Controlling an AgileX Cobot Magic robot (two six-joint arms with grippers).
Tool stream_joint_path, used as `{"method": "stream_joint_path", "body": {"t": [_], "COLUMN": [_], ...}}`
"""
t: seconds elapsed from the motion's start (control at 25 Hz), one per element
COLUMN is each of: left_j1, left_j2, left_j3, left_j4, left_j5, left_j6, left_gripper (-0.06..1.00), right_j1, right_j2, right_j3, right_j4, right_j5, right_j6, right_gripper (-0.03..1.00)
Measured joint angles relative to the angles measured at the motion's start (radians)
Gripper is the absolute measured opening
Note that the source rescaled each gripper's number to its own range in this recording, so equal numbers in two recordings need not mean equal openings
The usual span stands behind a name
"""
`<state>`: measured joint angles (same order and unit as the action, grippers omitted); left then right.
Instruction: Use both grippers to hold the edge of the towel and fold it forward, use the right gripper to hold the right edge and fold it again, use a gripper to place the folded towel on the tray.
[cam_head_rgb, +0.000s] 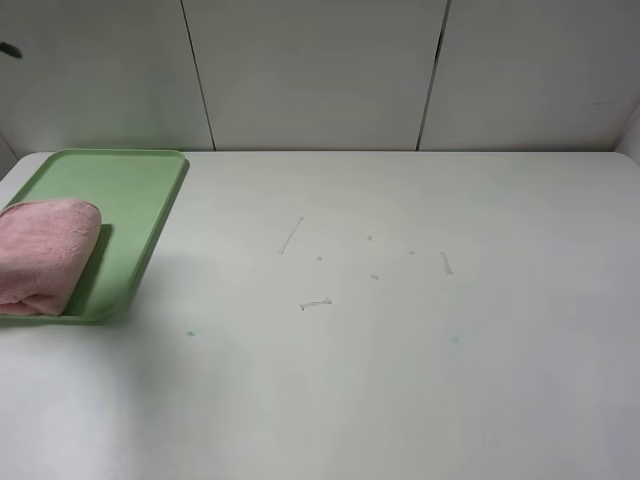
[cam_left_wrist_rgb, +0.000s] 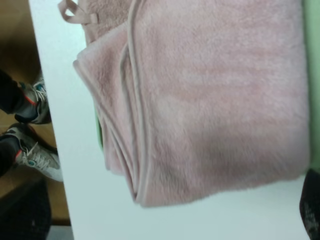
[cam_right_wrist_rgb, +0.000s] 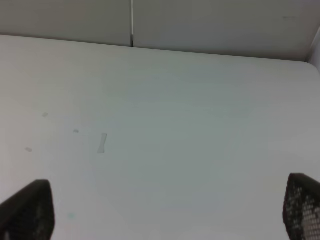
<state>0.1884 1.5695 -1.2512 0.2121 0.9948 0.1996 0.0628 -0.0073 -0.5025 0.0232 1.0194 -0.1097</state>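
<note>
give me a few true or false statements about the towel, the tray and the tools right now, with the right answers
1. The pink towel lies folded on the green tray. True.
2. The tray sits at the right end of the table. False: in the exterior high view it is at the far left.
3. The right tool is shut on the towel. False: its jaws stand wide apart over bare table, holding nothing.
4. The towel covers the whole tray. False: much green shows beyond it, and the left wrist view shows a towel edge hanging past the tray rim.
5. No arm shows in the exterior high view. False: a dark gripper tip shows at its upper left edge.
</note>
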Motion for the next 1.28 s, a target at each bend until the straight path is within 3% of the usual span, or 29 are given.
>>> {"method": "stream_joint_path", "body": {"t": [0.44,0.84,1.04,1.28], "left_j1": [-0.015,-0.015,-0.015,-0.015], "left_j2": [-0.315,-0.626,-0.795,-1.033], "left_j3": [0.0,0.006,0.105,0.307], "left_j4": [-0.114,-0.123,-0.154,-0.235], "left_j5": [0.112,0.194,0.187,0.108], "left_j6": [0.0,0.0,-0.001,-0.001], "left_gripper": [1.0,1.0,1.0,1.0], "right_j1": [0.0,0.0,0.0,0.0], "right_j2": [0.0,0.0,0.0,0.0], "right_j3": [0.0,0.0,0.0,0.0], "right_j4": [0.0,0.0,0.0,0.0], "right_j5": [0.0,0.0,0.0,0.0], "right_j6": [0.0,0.0,0.0,0.0], "right_gripper": [1.0,1.0,1.0,1.0]}}
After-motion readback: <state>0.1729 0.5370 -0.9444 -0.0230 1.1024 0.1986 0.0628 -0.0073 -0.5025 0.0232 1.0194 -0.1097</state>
